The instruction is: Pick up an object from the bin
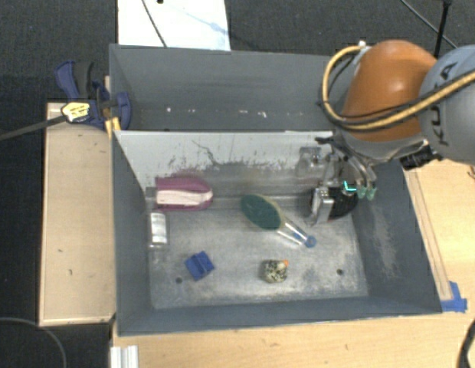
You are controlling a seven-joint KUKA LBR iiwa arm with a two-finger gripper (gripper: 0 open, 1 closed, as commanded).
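Gripper sits low at 3 o'clock of the grey metal bin; I cannot tell the claw's state. The dark green oval brush with clear handle lies at its 8 o'clock, handle tip near. The maroon-and-white block is at 10 o'clock and the small blue block at 7. Dark lettering on the arm is unreadable.

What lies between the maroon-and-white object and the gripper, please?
In the camera view, the dark green brush lies between the maroon-and-white object and the gripper, nearer the gripper.
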